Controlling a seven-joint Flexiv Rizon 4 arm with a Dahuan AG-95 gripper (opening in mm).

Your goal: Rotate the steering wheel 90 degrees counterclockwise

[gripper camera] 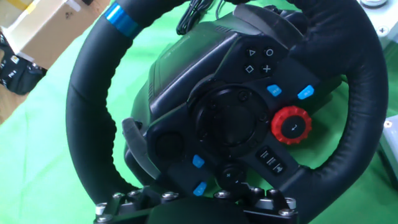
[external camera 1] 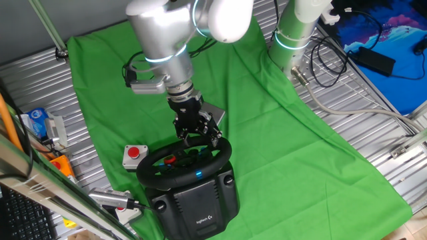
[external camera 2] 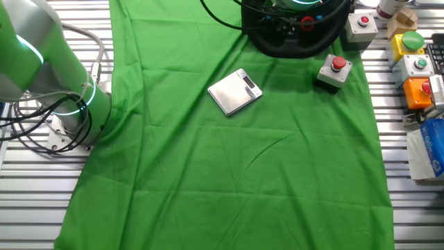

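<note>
Hand view shows the steering wheel (gripper camera: 230, 118) filling the frame, its blue rim stripe at upper left; the end effector (external camera 1: 197, 135) sits at the rim's far edge, though whether its fingers clamp the rim I cannot tell; the wheel stands at the green cloth's (external camera 1: 280, 120) near edge, beside 2 grey button boxes (external camera 1: 134, 155).

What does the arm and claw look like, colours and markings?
The arm is silver-grey and white, with rounded joint housings and glowing cyan rings at the joints. A black wrist section carries the dark metal two-finger claw, with visible bolts in the hand view. Black cables run by the base.
</note>
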